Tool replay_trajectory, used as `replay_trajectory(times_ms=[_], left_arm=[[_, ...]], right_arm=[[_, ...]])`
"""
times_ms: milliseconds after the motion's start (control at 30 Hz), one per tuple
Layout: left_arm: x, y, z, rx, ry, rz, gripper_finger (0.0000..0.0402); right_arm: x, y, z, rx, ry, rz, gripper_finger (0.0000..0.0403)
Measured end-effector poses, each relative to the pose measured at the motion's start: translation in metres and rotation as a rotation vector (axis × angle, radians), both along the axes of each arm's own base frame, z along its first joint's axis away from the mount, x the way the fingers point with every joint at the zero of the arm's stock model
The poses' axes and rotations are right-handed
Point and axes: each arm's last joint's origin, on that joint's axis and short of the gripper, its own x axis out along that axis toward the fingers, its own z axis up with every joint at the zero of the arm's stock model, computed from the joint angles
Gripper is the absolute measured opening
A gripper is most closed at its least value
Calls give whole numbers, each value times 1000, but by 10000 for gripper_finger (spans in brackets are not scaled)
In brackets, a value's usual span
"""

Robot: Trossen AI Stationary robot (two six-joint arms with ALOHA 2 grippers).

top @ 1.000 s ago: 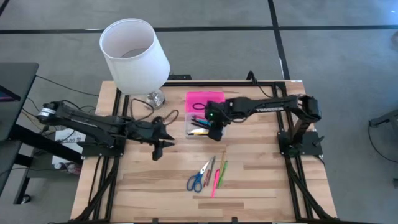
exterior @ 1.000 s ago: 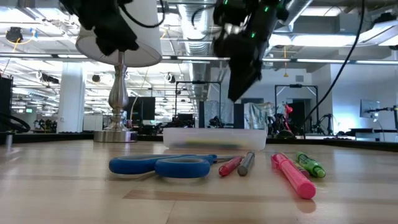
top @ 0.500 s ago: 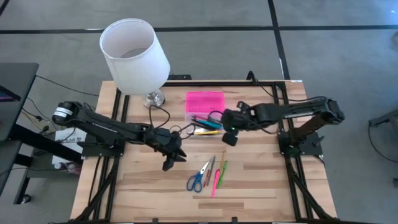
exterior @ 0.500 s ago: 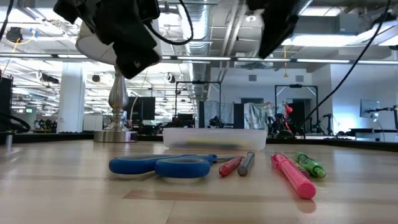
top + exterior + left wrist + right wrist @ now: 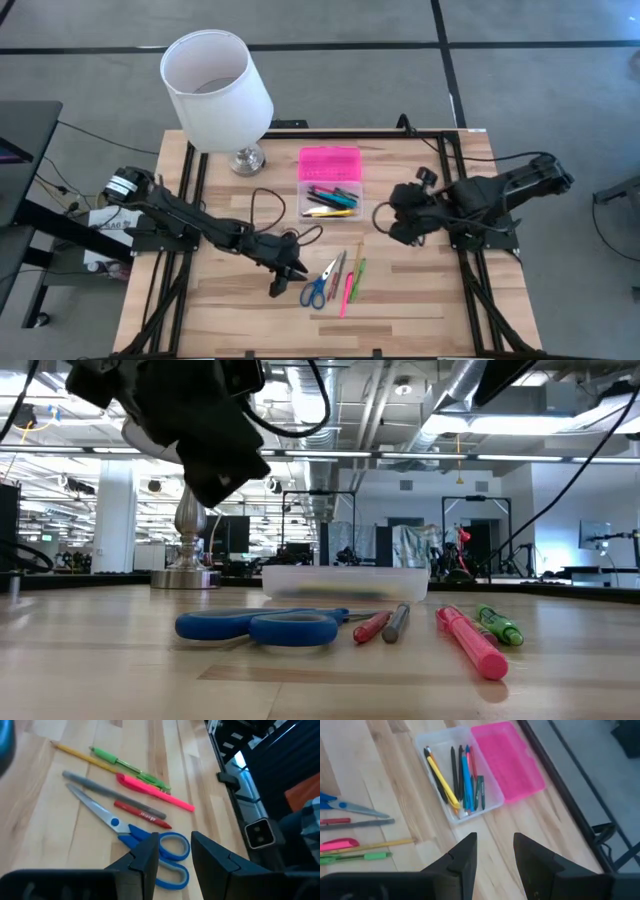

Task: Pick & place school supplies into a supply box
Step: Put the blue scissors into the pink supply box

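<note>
The supply box (image 5: 330, 183) lies open at the table's middle, its pink lid (image 5: 507, 760) flat behind the clear base (image 5: 460, 775), which holds several pens and pencils. Blue-handled scissors (image 5: 150, 845), a grey pen (image 5: 112, 795), a red pen (image 5: 142, 814), a pink marker (image 5: 155, 792), a green pen (image 5: 130, 764) and a yellow pencil (image 5: 80, 756) lie flat on the table nearer the front edge. My left gripper (image 5: 175, 854) hangs open above the scissors' handles, clear of the table (image 5: 215, 455). My right gripper (image 5: 492, 851) is open, right of the box (image 5: 385, 218).
A lamp with a white shade (image 5: 215, 88) stands at the table's far left corner, its metal foot (image 5: 185, 572) left of the box. Black frame rails (image 5: 470, 270) run along the table's left and right edges. Bare wood lies near the front edge.
My left gripper has travelled right and toward the near edge, from the table's left part to just above the scissors. My right gripper has drawn back from over the box toward the table's right edge, rising out of the low view. The supplies and box have stayed put.
</note>
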Motion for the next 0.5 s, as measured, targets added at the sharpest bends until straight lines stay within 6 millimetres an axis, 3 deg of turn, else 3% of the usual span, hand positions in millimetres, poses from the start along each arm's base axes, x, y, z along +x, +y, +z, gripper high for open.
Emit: replay_trajectory(times_ms=[500], left_arm=[[26, -36, -45, 72, 124, -59, 107]], right_arm=[[-54, 10, 16, -16, -78, -59, 121]])
